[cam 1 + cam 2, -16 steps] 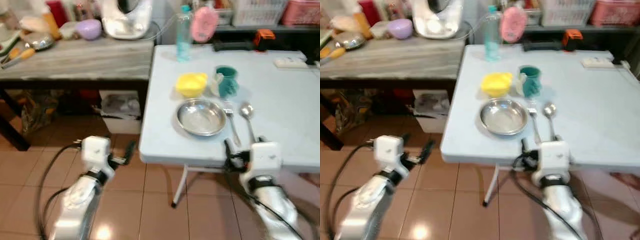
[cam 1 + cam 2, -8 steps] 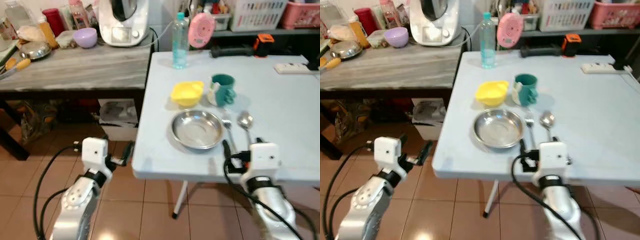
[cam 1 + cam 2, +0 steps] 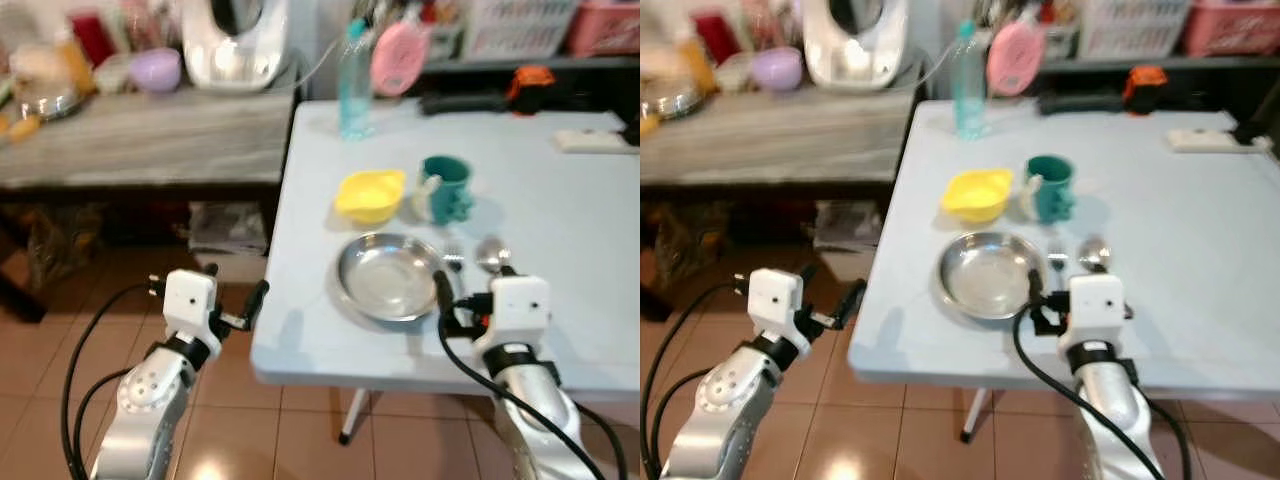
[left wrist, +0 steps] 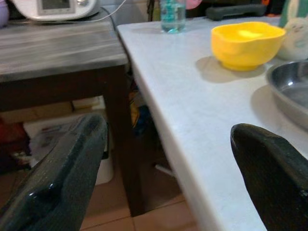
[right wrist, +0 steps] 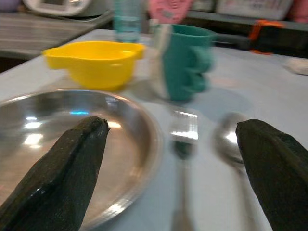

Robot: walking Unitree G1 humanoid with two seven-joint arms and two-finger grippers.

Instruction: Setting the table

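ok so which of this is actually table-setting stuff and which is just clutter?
Job items:
- round steel plate
- yellow plastic bowl
- teal mug
- metal fork
- metal spoon
- right gripper, open over the cutlery

Clutter:
- clear water bottle
- pink round fan
- white power strip
- purple bowl and white kitchen appliance on the grey side counter

On the table (image 3: 590, 220), the plate (image 3: 388, 276) sits centre frame near the front edge. Just behind it stand the bowl (image 3: 370, 195) and, to the bowl's right, the mug (image 3: 447, 188). The fork (image 5: 182, 144) and spoon (image 3: 491, 254) lie side by side right of the plate (fork nearer it). A bottle (image 3: 354, 80) stands at the table's back left corner, a power strip (image 3: 596, 140) at upper right. Left of the table runs a counter (image 3: 140, 135) carrying an appliance (image 3: 235, 40).
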